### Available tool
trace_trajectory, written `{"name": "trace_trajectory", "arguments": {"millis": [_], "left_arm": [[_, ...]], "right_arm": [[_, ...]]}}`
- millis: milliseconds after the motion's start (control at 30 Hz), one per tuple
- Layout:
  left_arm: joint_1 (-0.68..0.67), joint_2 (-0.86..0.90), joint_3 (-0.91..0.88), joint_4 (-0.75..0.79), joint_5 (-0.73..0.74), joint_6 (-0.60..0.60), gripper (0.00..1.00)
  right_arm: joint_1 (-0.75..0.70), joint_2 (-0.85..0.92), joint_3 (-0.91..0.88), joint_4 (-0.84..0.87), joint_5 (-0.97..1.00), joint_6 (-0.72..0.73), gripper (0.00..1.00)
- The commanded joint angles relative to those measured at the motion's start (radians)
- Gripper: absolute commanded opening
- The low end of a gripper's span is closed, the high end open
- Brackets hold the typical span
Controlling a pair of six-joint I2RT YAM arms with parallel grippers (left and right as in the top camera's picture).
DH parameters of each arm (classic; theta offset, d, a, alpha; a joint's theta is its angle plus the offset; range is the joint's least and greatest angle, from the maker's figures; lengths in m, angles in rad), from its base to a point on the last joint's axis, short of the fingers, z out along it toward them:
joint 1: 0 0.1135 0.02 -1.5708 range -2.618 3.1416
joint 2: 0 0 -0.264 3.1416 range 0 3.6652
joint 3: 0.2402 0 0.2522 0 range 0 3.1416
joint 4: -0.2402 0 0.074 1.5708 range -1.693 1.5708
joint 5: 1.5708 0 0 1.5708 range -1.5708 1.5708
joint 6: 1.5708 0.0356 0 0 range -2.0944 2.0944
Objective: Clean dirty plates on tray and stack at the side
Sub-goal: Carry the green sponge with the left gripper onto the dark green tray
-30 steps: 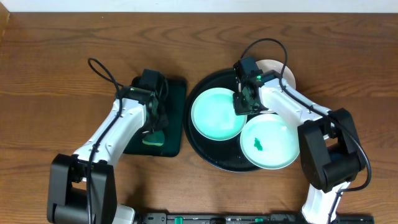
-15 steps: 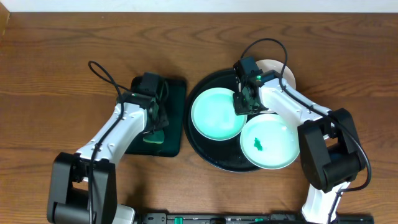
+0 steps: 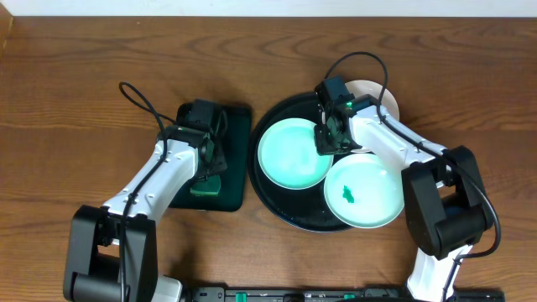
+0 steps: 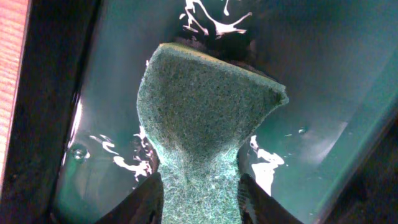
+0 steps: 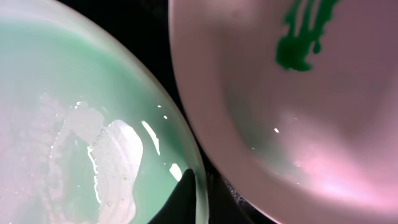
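**A:** Where are we?

**B:** Our left end effector (image 4: 200, 196) is letting go of the green sponge (image 4: 205, 106). Its open fingers stand either side of the sponge's waist, over the wet floor of the small dark tray (image 3: 239, 151), left of the middle of the tabletop (image 3: 75, 101). The round black tray (image 3: 294, 208) lies just right of the middle. It carries the left mint plate (image 3: 289, 155) and, toward the near edge, the second mint plate (image 3: 373, 189) with a green smear (image 3: 346, 197).

**A:** And our right end effector (image 3: 330, 138)?

**B:** It sits at the left mint plate's rim, between the two plates. Its wrist view shows one finger (image 5: 186, 196) on each side of that rim, but we cannot tell whether it is clamped.

**A:** How do we do this step well?

**B:** We judge the step to be setting the sponge down in the small tray. We should keep it clear of the small tray's wall and leave it flat on the tray's floor. Then we lift the open fingers straight up while the right arm steadies the rim. The sponge is soft and may fold, so a clean release matters.

**A:** What can't we see?

**B:** The white plate (image 3: 382, 91) at the black tray's far-right side is mostly under our right arm. We cannot tell whether it rests on the rim or on the tabletop, or whether it is dirty. The left mint plate looks wet, but we cannot make out any residue.
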Motion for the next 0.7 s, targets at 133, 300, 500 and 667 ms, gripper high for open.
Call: {"name": "trace_trajectory", "arguments": {"millis": [133,300,500,667], "left_arm": [[0.036,-0.037,0.076,-0.067,-0.012,0.001,0.45],[0.121,-0.096,0.161,-0.104,-0.012,-0.011,0.51],[0.243,-0.170,0.175,-0.098,-0.012,-0.051,0.67],[0.296,-0.175,0.174,-0.113,-0.012,-0.050,0.78]], "right_arm": [[0.021,-0.008,-0.009,0.003,-0.061,0.016,0.15],[0.021,-0.008,-0.009,0.003,-0.061,0.016,0.18],[0.021,-0.008,-0.009,0.003,-0.061,0.016,0.23],[0.021,-0.008,-0.009,0.002,-0.061,0.016,0.16]]}}
